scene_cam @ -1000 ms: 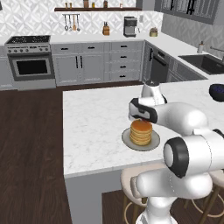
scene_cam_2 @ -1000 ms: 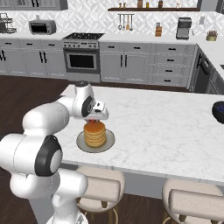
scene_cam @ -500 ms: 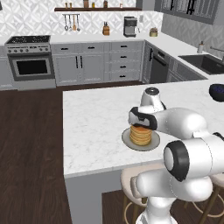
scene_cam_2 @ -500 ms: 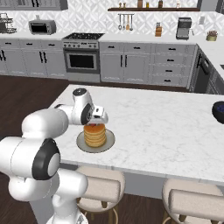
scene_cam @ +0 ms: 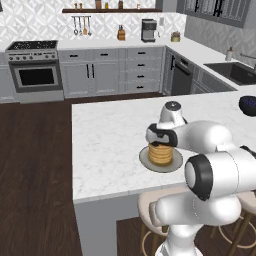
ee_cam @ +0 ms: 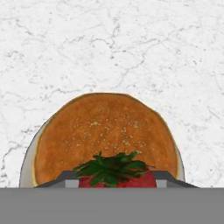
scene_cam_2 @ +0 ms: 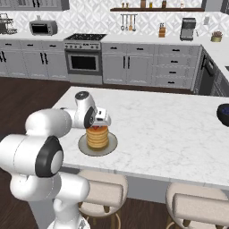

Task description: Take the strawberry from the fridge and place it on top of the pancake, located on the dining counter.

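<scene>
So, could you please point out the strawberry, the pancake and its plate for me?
strawberry (ee_cam: pixel 117 178): hand view, its red body under the green leaves.
pancake (ee_cam: pixel 105 131): hand view, middle of the top disc.
plate (scene_cam_2: pixel 112 146): right base view, bare rim at the right.

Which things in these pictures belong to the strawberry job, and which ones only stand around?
Job things:
strawberry, held in the gripper
pancake
plate
dining counter

Just around:
dark bowl on the counter's far end
stove
coffee machine
stools
</scene>
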